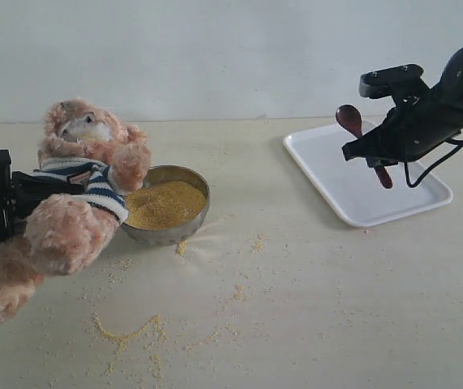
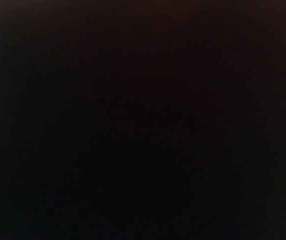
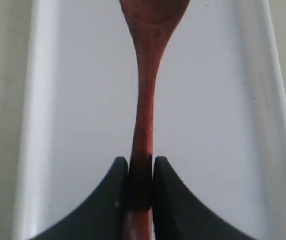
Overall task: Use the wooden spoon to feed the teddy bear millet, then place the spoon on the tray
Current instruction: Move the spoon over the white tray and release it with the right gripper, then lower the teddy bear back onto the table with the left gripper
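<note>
Spoon (image 1: 351, 121) is hanging over the tray (image 1: 336, 185), handle running straight out from your right hand (image 3: 141, 170), bowl leading and tilted up. That hand is pinching the handle around its middle. Left hand (image 1: 40, 185) is pressing into the bear (image 1: 77, 235); grip unclear.

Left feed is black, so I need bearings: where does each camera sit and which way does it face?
Exterior view: off the arms, looking slightly down across the table at a wall; left gripper grips the teddy bear by the bowl of millet, right gripper holds the wooden spoon over the tray.
Left wrist view: all black, nothing readable.
Right wrist view: on the right wrist, looking along the fingers at the tray; both fingers clamp the spoon's handle.
Shared: exterior and right wrist both show spoon, tray, right gripper.
</note>
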Controlling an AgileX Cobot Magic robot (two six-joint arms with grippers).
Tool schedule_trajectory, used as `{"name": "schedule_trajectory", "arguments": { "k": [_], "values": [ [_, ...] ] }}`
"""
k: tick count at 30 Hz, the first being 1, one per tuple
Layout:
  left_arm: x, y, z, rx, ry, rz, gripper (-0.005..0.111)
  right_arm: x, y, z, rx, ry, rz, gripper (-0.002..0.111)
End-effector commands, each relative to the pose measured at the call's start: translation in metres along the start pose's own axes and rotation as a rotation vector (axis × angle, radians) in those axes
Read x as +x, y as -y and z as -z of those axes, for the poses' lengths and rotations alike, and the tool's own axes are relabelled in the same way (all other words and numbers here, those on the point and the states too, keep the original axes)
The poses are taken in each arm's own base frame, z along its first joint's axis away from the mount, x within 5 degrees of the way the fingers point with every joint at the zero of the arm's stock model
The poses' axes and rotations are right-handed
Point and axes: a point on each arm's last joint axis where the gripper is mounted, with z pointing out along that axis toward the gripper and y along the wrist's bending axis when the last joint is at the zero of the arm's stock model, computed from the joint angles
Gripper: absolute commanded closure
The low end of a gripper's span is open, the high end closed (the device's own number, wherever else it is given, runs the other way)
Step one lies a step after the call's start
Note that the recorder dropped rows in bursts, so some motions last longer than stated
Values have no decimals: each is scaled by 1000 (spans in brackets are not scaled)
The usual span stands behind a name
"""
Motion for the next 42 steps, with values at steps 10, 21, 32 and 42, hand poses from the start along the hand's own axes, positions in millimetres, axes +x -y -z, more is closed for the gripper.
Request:
{"name": "schedule_trajectory", "arguments": {
  "k": [10,21,32,42],
  "values": [
    [-1,6,1,36,6,-8,102,9,4,-20,23,-6,99,92],
    [-1,6,1,36,6,-8,102,-29,0,53,26,149,-12,60],
    [-1,6,1,36,6,-27,102,80,-23,221,162,635,-196,108],
    [-1,6,1,36,6,-27,102,243,-56,279,138,1020,-205,108]
  ]
}}
